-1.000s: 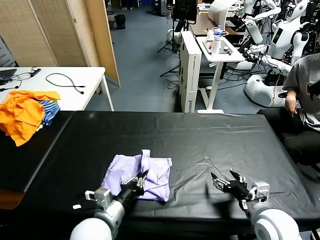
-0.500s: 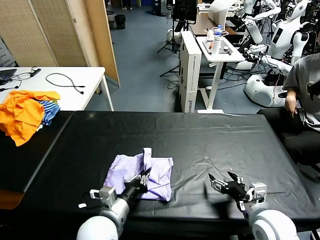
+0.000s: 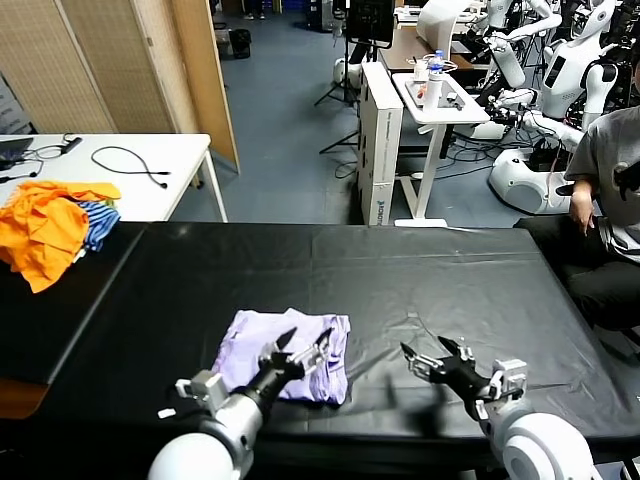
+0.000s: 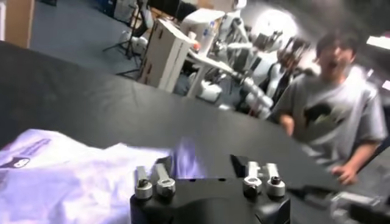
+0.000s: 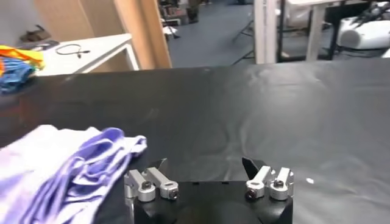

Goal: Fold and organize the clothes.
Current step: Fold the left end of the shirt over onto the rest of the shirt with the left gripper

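My left gripper (image 3: 303,346) hovers with its fingers spread apart over the lavender T-shirt (image 3: 255,343), which lies folded into a rough rectangle in the lower centre-left of the head view on the black table (image 3: 400,270); the fingertips sit above the shirt's right-hand edge and clamp nothing. In my left wrist view the T-shirt (image 4: 73,176) fills the lower left of the frame, a dark printed patch (image 4: 15,163) showing at its far left edge, and the open left gripper (image 4: 204,167) frames a purple edge of the shirt and black cloth beside it. My right gripper (image 3: 425,360) hangs low in the lower right of the head view, its 2 fingers also apart and empty, near the shirt but not touching it. From the right wrist view the rumpled folds of the T-shirt (image 5: 67,170) lie in the lower left of the frame, with the open right gripper (image 5: 204,165) over bare table beside them. In the upper left of the head view, orange garments (image 3: 40,225) and a blue-striped cloth (image 3: 98,222) are heaped at the table's far corner, well apart from the shirt, and a seated person in a grey shirt (image 3: 610,180) occupies the right edge
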Controlling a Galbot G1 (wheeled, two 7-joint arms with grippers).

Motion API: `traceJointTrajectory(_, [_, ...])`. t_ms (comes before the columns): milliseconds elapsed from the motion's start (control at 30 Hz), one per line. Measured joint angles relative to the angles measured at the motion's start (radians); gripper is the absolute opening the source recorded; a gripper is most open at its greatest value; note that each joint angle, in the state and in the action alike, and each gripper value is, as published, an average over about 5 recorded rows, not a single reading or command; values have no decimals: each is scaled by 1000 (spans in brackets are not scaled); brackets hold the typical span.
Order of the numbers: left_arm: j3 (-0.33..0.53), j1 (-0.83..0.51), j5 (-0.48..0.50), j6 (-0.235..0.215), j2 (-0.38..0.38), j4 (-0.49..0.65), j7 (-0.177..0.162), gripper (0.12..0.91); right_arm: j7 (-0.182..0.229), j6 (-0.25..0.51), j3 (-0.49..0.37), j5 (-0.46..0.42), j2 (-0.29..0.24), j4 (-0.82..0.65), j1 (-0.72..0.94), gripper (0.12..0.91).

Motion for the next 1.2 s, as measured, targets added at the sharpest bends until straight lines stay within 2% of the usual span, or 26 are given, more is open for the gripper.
traceJointTrajectory(267, [-132,13,75,-37,71,11,-1,907,16,-3,-169,83,19,-47,130,907])
traceJointTrajectory(567, [-167,48,148,-46,60,30,6,907,34,2,-328,58,62,-121,259,907])
traceJointTrajectory(667, [-172,58,158,-48,57,34,6,907,33,3,-360,46,71,-144,282,867])
traceJointTrajectory(700, [-173,61,160,-48,57,35,6,907,31,3,-368,43,74,-151,288,830])
traceJointTrajectory(900, [-177,68,167,-51,53,43,5,907,25,5,-400,16,96,-185,307,495])
traceJointTrajectory(1033, [-180,71,168,-52,52,43,4,907,42,-13,-402,-17,100,-185,303,249])
traceJointTrajectory(1133, [-188,71,168,-54,53,46,4,907,52,-36,-391,-35,90,-176,291,146])
traceJointTrajectory(1200, [-195,70,166,-57,53,52,4,907,49,-42,-383,-38,84,-172,282,140])
